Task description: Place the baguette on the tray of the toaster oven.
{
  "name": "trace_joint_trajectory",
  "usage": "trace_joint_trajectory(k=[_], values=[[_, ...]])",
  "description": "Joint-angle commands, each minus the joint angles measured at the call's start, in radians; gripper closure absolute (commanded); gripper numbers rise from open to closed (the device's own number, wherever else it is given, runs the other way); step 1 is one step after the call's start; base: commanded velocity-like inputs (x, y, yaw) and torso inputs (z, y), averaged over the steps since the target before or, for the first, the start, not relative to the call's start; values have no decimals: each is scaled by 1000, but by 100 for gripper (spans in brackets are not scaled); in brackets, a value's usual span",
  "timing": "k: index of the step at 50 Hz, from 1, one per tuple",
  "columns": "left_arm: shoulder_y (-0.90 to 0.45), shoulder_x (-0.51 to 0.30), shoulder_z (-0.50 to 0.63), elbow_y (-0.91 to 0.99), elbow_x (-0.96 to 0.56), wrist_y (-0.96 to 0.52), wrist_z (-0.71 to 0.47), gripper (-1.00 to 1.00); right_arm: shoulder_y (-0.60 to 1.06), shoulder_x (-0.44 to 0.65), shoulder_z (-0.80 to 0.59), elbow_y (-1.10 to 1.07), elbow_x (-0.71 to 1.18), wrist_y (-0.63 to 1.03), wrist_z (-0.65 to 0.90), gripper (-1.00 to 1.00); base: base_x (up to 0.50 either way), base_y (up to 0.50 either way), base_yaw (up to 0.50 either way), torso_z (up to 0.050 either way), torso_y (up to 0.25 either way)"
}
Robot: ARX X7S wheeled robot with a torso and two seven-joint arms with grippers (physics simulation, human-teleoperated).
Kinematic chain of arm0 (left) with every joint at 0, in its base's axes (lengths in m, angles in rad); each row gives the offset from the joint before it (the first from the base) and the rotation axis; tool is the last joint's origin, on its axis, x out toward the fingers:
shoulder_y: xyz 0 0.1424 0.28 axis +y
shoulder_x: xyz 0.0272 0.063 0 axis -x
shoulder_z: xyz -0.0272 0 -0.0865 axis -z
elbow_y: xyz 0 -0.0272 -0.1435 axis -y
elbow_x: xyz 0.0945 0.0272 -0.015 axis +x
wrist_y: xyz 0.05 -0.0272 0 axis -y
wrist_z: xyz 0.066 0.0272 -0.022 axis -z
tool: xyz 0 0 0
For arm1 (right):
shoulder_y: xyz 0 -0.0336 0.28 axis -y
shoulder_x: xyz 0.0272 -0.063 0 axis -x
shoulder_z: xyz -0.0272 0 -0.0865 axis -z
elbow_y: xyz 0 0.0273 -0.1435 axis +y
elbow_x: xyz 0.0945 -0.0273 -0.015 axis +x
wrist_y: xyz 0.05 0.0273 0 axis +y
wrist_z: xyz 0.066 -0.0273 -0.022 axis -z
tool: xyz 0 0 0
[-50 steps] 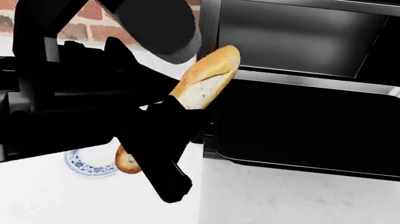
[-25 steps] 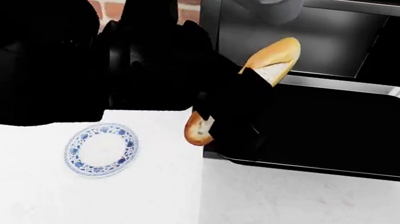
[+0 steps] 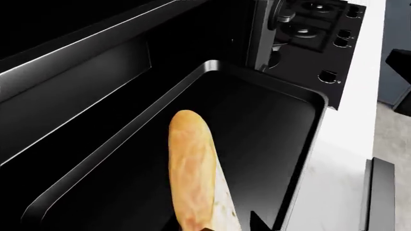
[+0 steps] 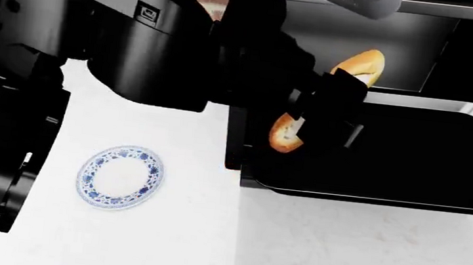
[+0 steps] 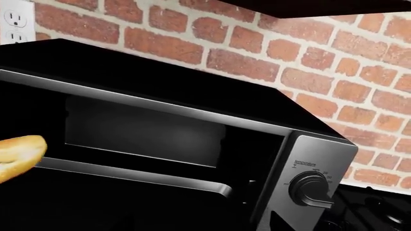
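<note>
Head view shows the left gripper (image 4: 331, 109) clamped around the baguette (image 4: 358, 65), which juts forward from it above the tray (image 3: 257, 120) of the toaster oven (image 5: 308, 154), apparently not yet touching.

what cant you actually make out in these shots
- Baguette middle: head view, hidden by the left gripper.
- Whether the baguette touches the tray: no view settles it.
- Right gripper: all but the fingertips, cut off by the bottom edge of the right wrist view.
- Baguette's near end: left wrist view, cut off by the frame edge.
- Toaster oven knob lettering: right wrist view, too small.
</note>
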Motion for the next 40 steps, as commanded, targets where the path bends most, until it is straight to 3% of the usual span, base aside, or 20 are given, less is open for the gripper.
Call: trace_joint_trajectory(k=[1,6,16,40], values=[[-21,62,50,-117,219,40,218,100,5,-35,-2,4,17,13,42,-100,0,0,0,0,0],[-7,80,89,-149,289,78,294,100,41,-61,-3,22,47,43,87,-100,0,0,0,0,2],[5,101,137,-166,320,100,343,100,20,35,23,15,33,23,-13,-100,0,0,0,0,0],[-12,103,174,-178,277,109,334,100,-39,23,14,-25,-5,-50,-4,-100,0,0,0,0,0]])
